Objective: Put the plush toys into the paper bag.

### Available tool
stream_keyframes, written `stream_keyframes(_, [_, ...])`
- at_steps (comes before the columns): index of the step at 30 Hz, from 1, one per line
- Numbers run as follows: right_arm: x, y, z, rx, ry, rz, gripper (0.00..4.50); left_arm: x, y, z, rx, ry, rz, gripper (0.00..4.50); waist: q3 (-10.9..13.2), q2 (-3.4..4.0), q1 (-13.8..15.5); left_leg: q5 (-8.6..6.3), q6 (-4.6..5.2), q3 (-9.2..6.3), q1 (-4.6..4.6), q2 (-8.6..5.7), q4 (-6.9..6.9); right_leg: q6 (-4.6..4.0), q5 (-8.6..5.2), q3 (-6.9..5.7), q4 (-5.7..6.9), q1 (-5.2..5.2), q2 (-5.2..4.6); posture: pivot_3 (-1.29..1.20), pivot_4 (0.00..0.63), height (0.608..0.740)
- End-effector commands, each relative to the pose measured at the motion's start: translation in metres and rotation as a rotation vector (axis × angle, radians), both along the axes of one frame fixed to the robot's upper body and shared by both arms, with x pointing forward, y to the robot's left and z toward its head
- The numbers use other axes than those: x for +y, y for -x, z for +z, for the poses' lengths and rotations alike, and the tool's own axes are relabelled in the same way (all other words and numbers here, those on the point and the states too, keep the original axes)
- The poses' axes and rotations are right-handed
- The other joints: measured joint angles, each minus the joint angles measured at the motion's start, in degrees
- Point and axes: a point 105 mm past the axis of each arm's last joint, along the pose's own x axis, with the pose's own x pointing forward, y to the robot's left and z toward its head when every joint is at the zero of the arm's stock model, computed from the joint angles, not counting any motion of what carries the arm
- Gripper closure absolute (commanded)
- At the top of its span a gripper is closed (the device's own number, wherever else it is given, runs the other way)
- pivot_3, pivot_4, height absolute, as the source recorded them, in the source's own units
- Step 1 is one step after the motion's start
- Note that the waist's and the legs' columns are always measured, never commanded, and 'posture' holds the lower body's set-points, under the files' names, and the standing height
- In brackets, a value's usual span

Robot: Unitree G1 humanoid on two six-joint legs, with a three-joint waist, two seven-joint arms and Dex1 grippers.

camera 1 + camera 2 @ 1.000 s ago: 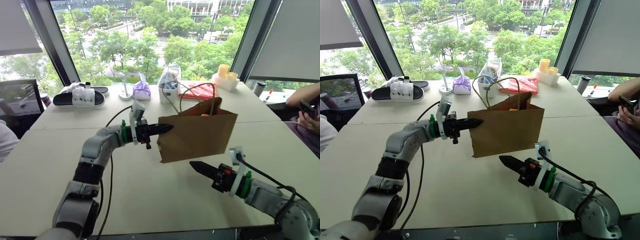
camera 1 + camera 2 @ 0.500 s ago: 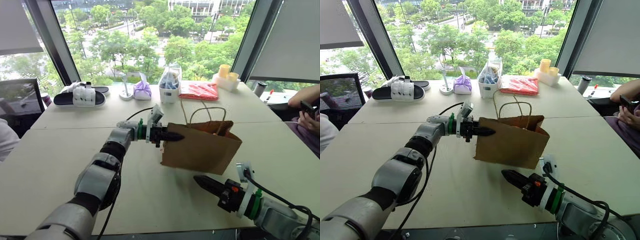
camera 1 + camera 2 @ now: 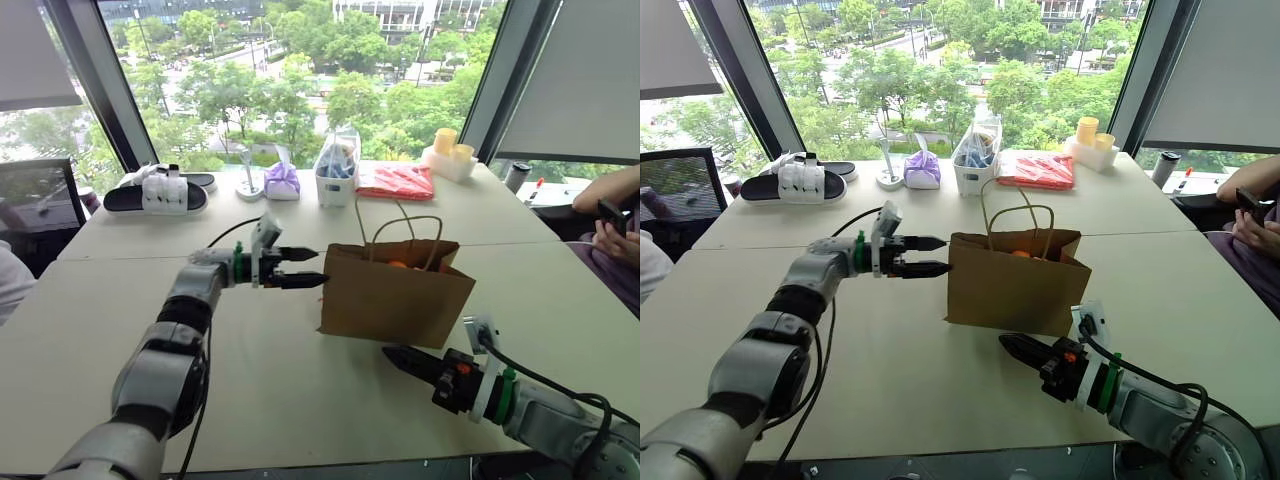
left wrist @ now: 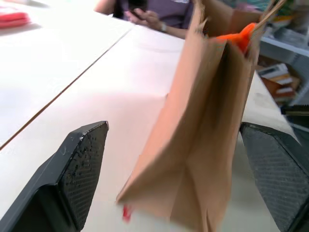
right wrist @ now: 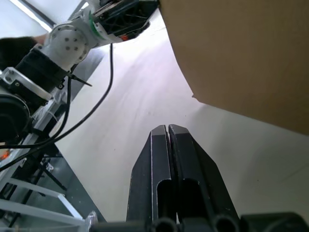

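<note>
Left eye view: the paper bag point(image 3: 396, 294) stands upright on the table point(image 3: 300, 390), about mid-width and nearer the front edge than the far edge. An orange plush toy point(image 3: 398, 265) shows inside its open mouth. The left gripper point(image 3: 314, 268) sits level just beside the bag's left side, fingers spread wide, holding nothing. The right gripper point(image 3: 392, 354) lies low in front of the bag, fingers pressed together, empty.

Left wrist view: both fingers point(image 4: 79, 162) stand wide apart, the bag's narrow side between them; whether they touch it cannot be told.

Right wrist view: fingers point(image 5: 159, 159) closed, pointing at the table below the bag's bottom corner
</note>
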Motion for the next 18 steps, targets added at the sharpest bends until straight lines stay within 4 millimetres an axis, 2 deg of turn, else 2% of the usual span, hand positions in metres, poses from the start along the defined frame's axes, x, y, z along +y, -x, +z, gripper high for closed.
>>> stream_keyframes(1, [-0.007, -0.005, 0.01, -0.06, 0.02, -0.007, 4.5, 0.016, 0.015, 0.018, -0.03, 0.061, 0.078, 0.06, 0.0, 0.0, 0.1, 0.0, 0.0, -0.04, -0.01, 0.01, 0.01, 0.0, 0.0, 0.01, 0.0, -0.01, 0.0, 0.0, 0.15, 0.74])
stream_keyframes(3, [-0.011, -0.007, 0.01, -0.07, 0.043, -0.005, 4.5, 0.025, 0.027, 0.018, -0.01, 0.081, 0.144, 0.06, 0.0, 0.0, 0.3, 0.0, 0.0, -0.09, -0.02, 0.03, 0.02, -0.01, 0.0, 0.07, 0.01, -0.03, -0.01, 0.0, 0.15, 0.74])
stream_keyframes(7, [-0.019, -0.004, 0.015, -0.087, 0.102, 0.022, 4.5, 0.041, 0.083, 0.005, 0.041, 0.077, 0.318, 0.06, 0.0, 0.04, 0.0, -0.01, 0.0, -0.07, 0.01, 0.08, -0.02, -0.01, 0.0, 0.21, -0.12, 0.04, -0.03, 0.0, 0.15, 0.74])
stream_keyframes(9, [-0.022, 0.001, 0.015, -0.078, 0.116, 0.037, 4.5, 0.046, 0.102, -0.001, 0.075, 0.082, 0.436, 0.06, 0.0, 0.04, 0.3, -0.09, 0.13, 0.08, 0.07, 0.22, -0.07, -0.02, 0.0, 0.36, -0.14, 0.03, -0.04, 0.0, 0.15, 0.74])
stream_keyframes(13, [-0.028, 0.009, 0.011, -0.048, 0.13, 0.046, 4.5, 0.05, 0.118, -0.008, 0.129, 0.126, 0.607, 0.06, -0.1, -0.02, 2.0, -0.09, 0.12, 0.07, 0.01, 0.24, 0.05, -0.04, -0.01, 0.28, -0.17, 0.1, 0.0, 0.0, 0.15, 0.74])
stream_keyframes(18, [-0.026, 0.004, 0.008, -0.046, 0.126, 0.051, 4.5, 0.049, 0.124, -0.02, 0.162, 0.122, 0.672, 0.06, -0.1, -0.05, 3.0, -0.1, 0.11, 0.47, 0.17, 0.23, 0.19, -0.32, -0.12, 0.34, -0.26, 0.31, 0.01, 0.0, 0.15, 0.74])
